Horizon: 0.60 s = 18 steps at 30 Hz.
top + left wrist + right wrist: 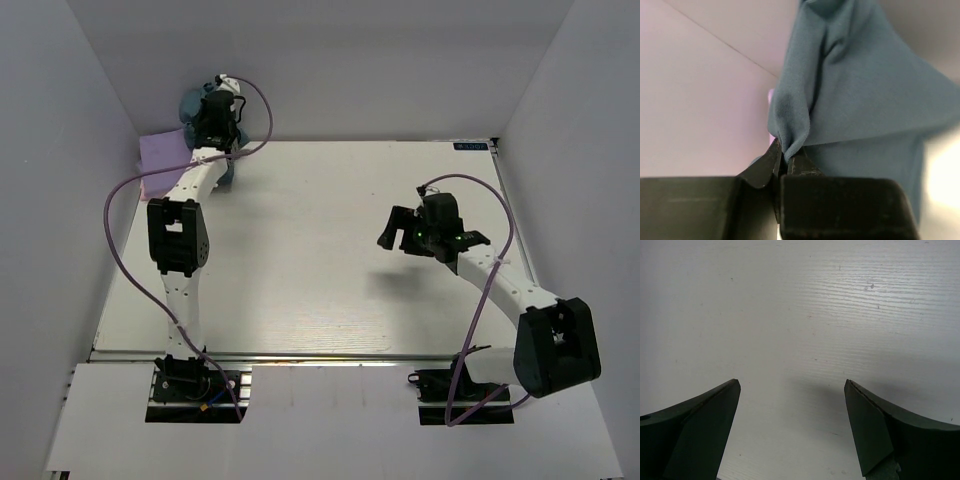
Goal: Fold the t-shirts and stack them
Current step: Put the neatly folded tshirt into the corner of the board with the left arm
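Left gripper [785, 157] jaws nipped shut on a fold of teal t-shirt [865, 100], which hangs bunched at far-left table corner, next to lavender shirt [160, 155]. Suggest you carry it left over the lavender shirt, lay it on top, then open the gripper. Right gripper [792, 385] wide, empty, above white table [320, 300]. Plain white walls [300, 60] on 3 sides.

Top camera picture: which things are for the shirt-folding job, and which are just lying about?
For the job:
teal t-shirt, pinched in the left gripper
folded lavender t-shirt
right gripper, open above the table

Just there:
purple cables on the arms
white walls
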### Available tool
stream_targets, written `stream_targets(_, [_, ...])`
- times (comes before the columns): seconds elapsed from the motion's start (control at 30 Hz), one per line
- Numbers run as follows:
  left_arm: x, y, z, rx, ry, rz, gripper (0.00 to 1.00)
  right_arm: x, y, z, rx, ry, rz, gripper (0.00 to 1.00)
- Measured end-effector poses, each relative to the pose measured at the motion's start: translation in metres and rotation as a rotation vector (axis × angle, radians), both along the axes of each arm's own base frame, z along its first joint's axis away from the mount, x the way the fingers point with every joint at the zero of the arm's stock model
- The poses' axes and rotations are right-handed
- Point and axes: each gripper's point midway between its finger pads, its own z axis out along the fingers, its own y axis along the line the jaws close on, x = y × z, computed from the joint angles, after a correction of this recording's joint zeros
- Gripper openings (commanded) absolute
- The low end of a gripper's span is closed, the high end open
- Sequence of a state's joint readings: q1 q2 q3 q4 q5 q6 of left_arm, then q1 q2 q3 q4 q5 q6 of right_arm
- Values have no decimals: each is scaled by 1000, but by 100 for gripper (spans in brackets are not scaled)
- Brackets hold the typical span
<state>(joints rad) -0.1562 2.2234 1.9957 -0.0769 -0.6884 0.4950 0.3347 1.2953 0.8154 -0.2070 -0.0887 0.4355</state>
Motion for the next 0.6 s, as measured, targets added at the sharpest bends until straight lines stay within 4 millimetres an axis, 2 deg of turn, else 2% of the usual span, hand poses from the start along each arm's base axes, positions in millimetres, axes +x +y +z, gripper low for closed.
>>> stream_targets(0.1, [7,18,4,-5,-24,34,0,0,1,-3,-1,10,3,90])
stream_targets(0.33, [10,50,23,-43,-90,81,0,2,5,-4,14,16,18,90])
stream_targets(0.6, [5,84,10,-115,-81,124,0,3,11,-6,37,23,38,90])
